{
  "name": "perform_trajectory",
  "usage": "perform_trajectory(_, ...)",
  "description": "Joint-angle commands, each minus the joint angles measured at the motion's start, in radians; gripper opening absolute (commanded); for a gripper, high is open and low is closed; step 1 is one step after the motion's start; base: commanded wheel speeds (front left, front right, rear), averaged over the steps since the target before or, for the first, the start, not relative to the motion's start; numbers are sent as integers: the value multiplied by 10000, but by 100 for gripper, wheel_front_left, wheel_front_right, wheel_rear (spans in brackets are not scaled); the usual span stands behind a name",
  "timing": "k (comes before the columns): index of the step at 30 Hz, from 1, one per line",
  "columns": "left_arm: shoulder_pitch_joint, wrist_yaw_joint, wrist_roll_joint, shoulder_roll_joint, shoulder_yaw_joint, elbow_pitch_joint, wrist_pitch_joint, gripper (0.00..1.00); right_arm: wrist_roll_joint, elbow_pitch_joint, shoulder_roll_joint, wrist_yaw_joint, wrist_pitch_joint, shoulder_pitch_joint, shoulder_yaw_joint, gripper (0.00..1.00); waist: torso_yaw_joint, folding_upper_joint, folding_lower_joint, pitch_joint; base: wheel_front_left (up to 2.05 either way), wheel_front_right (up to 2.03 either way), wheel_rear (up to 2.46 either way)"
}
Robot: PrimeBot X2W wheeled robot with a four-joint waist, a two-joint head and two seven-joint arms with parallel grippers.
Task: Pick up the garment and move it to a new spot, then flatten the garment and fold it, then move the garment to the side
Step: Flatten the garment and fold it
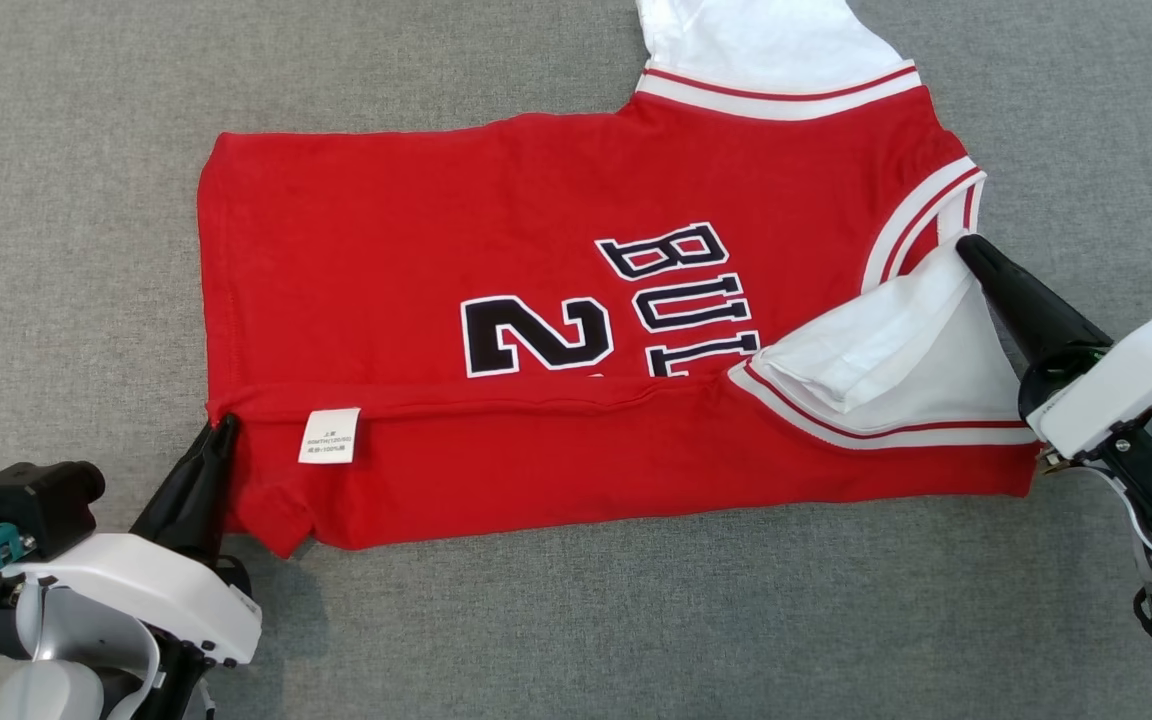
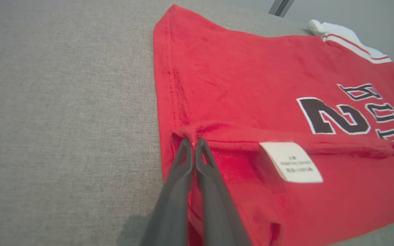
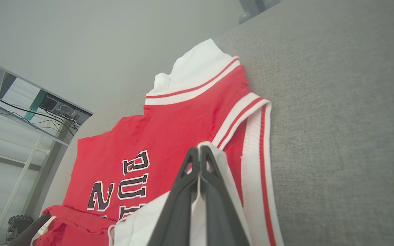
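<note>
A red basketball jersey [image 1: 416,250] with white sleeves and black lettering is lying spread across the grey fabric-covered counter [image 1: 66,200]. Its near long edge is lying turned over onto itself as a band, with a small white care label [image 1: 329,435] showing. The left gripper [image 1: 224,425] is pinching the hem corner of that folded band at the jersey's left end, fingers pressed together. The right gripper [image 1: 966,247] is pinching the tip of the near white sleeve [image 1: 886,345], which is lying folded over the jersey's right end, just beside the striped collar trim.

soft matt red cloth garment [image 1: 536,300] on rough grey woven fabric surface [image 1: 86,200]
</note>
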Motion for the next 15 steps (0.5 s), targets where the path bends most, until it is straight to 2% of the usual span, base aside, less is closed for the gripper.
perform_trajectory(1, -189, -56, -61, -51, -6, 120, -76, 0, 101, 133, -72, 0, -193, -121, 68, 0, 6, 0, -1, 7, 0, 0, 0)
perform_trajectory(2, -223, -101, -88, -86, -36, 217, -68, 2, 133, 246, -126, 0, -364, -153, 154, 24, 5, 0, -1, 5, 0, 0, 0)
perform_trajectory(3, -255, -116, -74, -98, -60, 310, -73, 42, 178, 319, -160, 0, -583, -166, 222, 57, 5, 0, -1, -10, 0, 0, 0)
perform_trajectory(4, -289, -156, -57, -121, -83, 387, -106, 90, 249, 382, -153, 0, -779, -135, 286, 100, 9, 0, -1, -41, 0, 0, 0)
perform_trajectory(5, -314, -195, -26, -165, -94, 440, -204, 100, 305, 427, -184, 0, -982, -60, 353, 100, 18, 0, -1, -82, 0, 0, 0)
perform_trajectory(10, -512, -149, 235, -493, 105, 713, -1217, 100, 487, 183, -358, 0, -2512, 452, 454, 100, 30, 0, -1, -365, 0, 0, 0)
perform_trajectory(15, -755, -334, 564, -878, 445, 962, -2709, 100, -85, -248, -627, 0, -4147, 1059, 579, 100, -74, 0, -1, -654, 0, 0, 0)
